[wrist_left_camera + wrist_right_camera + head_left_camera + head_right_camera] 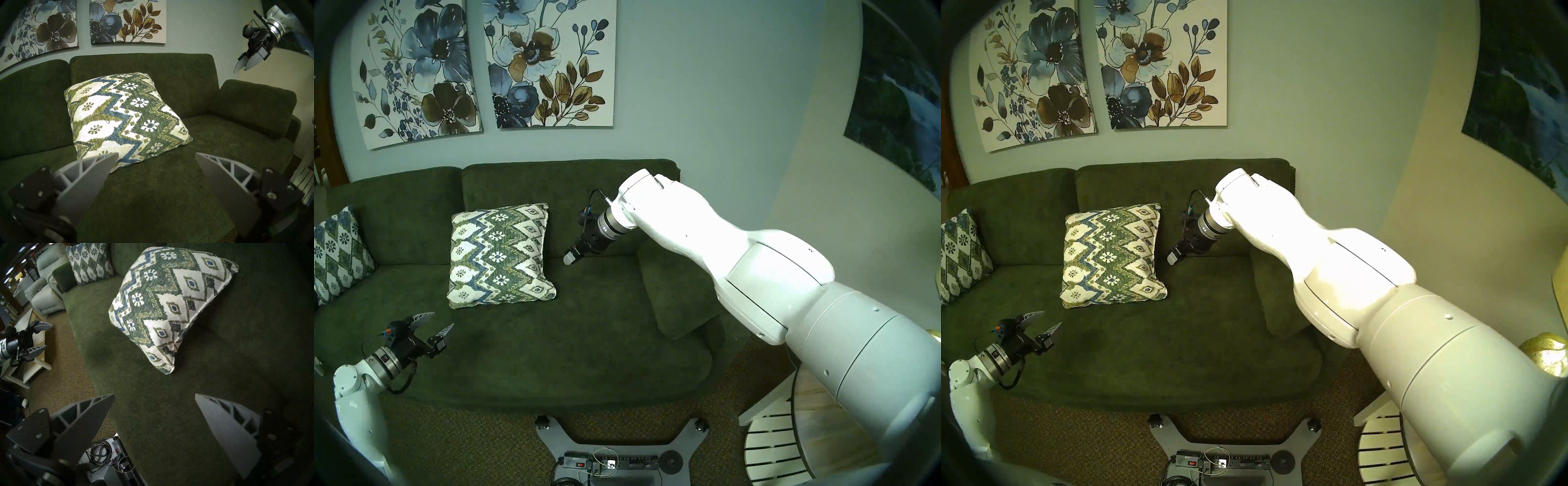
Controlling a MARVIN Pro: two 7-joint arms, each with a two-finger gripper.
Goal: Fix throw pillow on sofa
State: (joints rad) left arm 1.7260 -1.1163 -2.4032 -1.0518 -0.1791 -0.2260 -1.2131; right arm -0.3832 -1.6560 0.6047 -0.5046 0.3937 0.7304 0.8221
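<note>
The throw pillow (500, 254) (1112, 253) (125, 117) (168, 305), cream with green-and-blue zigzags, leans tilted against the back cushion in the middle of the dark green sofa (551, 339) (1161, 339) (161, 195) (169, 412). My right gripper (569, 259) (1172, 258) (239, 68) (155, 394) hovers just right of the pillow, above the seat, open and empty. Over the seat's front left, my left gripper (442, 320) (1051, 319) (156, 153) (49, 336) is also open and empty, pointing toward the pillow without touching it.
A bluer diamond-lattice pillow (337, 251) (90, 263) stands at the sofa's left end. A plain dark green cushion (673, 288) (254, 108) lies at the right end. A white slatted table (772, 441) is at front right, and my base with a power strip (612, 465) faces the sofa.
</note>
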